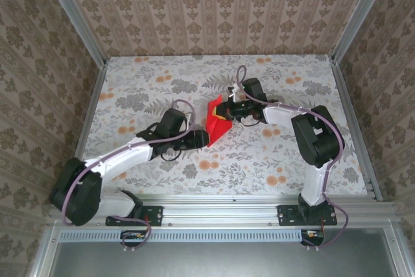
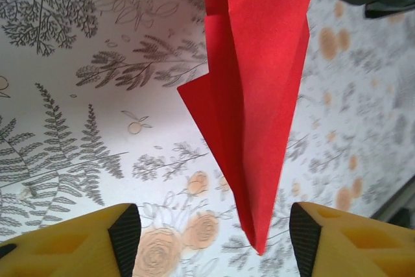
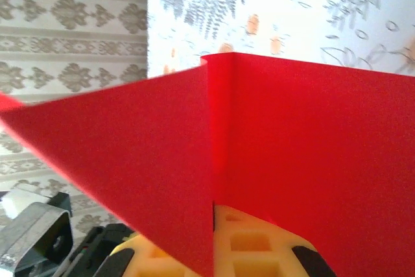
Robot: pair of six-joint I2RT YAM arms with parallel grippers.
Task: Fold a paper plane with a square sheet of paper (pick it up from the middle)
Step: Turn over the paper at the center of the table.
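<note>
Plane: creased, pointed red paper plane (image 1: 217, 123) hung off the floral tabletop (image 1: 292, 154).
Right claw (image 1: 228, 113): gripped the plane's top.
Left claw (image 2: 213, 228): wide, either side of the plane's tip.

Between the left claw (image 1: 201, 138) and right claw (image 1: 229, 112) the paper plane (image 1: 217, 124) blocks passage; table (image 1: 130, 82) around looks free

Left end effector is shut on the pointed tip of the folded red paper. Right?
Not quite. The left end effector is open, not shut. Its fingers stand apart on either side of the pointed tip of the folded red paper, with a gap on each side. The left wrist view shows it.
</note>
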